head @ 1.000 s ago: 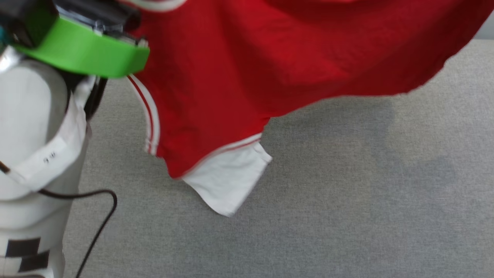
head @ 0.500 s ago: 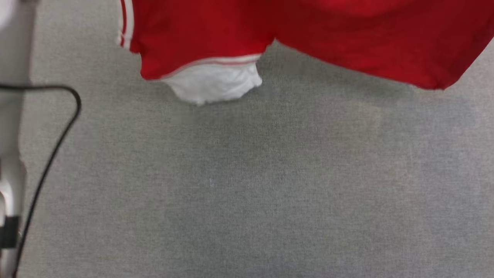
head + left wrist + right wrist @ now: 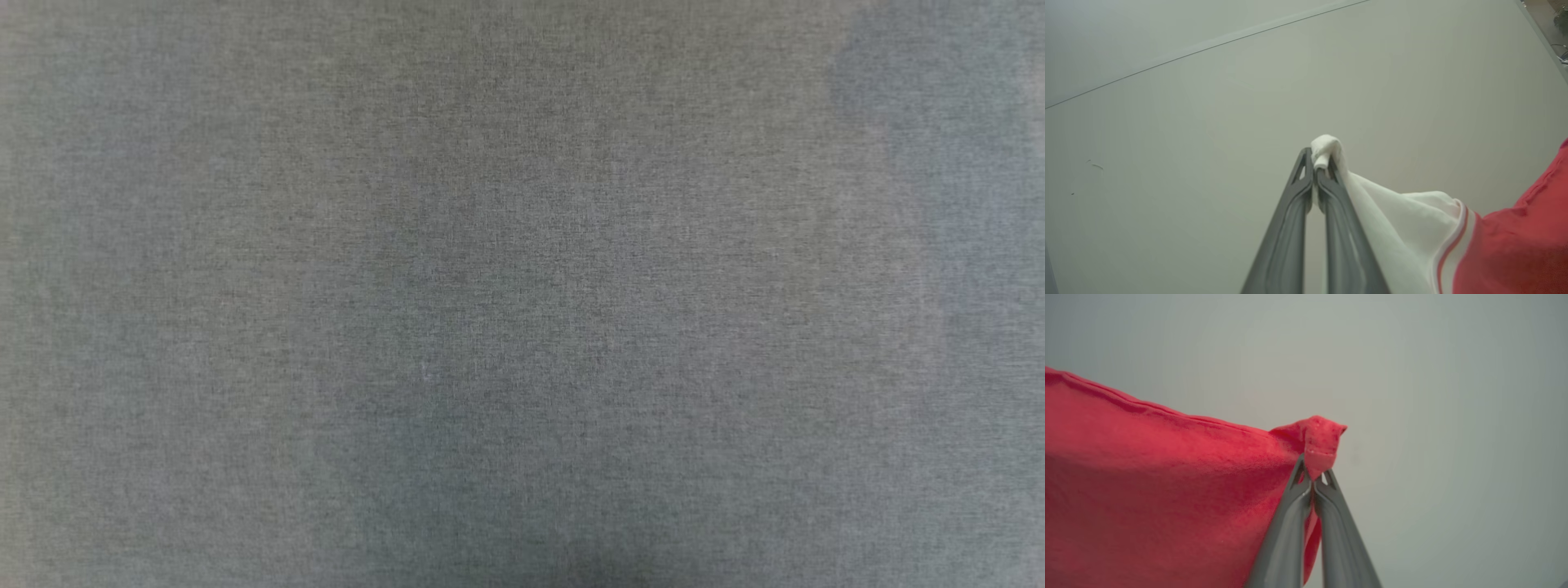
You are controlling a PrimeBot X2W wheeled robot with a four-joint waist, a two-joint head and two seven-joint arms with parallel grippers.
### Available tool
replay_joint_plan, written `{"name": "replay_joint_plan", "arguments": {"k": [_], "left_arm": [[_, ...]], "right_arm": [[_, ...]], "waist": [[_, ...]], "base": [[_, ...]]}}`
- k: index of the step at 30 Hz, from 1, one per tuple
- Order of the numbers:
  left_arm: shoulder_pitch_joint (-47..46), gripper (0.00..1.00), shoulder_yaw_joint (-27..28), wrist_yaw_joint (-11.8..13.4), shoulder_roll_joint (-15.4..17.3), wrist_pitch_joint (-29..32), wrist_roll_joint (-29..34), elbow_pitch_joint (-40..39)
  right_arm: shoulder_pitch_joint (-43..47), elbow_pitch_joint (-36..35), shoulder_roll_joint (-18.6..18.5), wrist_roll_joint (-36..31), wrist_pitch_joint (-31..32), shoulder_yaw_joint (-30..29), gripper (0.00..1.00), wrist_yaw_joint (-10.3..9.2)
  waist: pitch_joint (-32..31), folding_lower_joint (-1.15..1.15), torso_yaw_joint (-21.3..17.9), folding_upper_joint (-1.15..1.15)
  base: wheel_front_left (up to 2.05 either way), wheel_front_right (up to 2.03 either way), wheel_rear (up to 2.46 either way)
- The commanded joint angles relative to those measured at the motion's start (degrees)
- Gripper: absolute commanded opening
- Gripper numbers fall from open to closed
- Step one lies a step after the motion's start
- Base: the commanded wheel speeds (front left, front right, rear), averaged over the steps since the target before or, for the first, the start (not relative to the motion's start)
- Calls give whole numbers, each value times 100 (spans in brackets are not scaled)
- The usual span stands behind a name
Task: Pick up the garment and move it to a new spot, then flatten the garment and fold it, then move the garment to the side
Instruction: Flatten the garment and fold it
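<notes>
Garment point(image 3: 1515, 245): pinched at two places, one in each gripper. Left gripper point(image 3: 1315, 163) closed tight on a bunched tip of white sleeve point(image 3: 1404, 216), a small knob of cloth poking out past the fingertips. Right gripper point(image 3: 1312, 473) likewise clamped, on a hemmed red corner point(image 3: 1323, 441) folded over just above the tips. Dark fingers point(image 3: 1286, 245) of each gripper pressed together at their tips, narrow gap lower down. From the left grip, sleeve fanning toward that view's lower right, past red-and-white striped trim point(image 3: 1455, 241), into red body at the right edge. From the right grip, red cloth with a stitched upper edge spreading across that view's left and lower left. Behind both grips, plain pale surface point(image 3: 1453, 416); in the left wrist view, crossed by a thin dark line point(image 3: 1208, 41). In the head view, grey woven surface point(image 3: 245, 245) with soft shadow patches point(image 3: 490, 367).
</notes>
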Motion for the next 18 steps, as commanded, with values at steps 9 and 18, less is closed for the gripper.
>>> {"name": "replay_joint_plan", "arguments": {"k": [9,18], "left_arm": [[-592,0,-488,-14,21,-435,-339,944],[232,0,-805,-14,162,-685,-848,1199]], "right_arm": [[-779,1081,176,109,-739,681,0,-4],[-7,1620,397,725,-1417,1484,0,-4]], "waist": [[349,-1,51,0],[313,-1,-26,0]], "base": [[0,0,0],[0,0,0]]}}
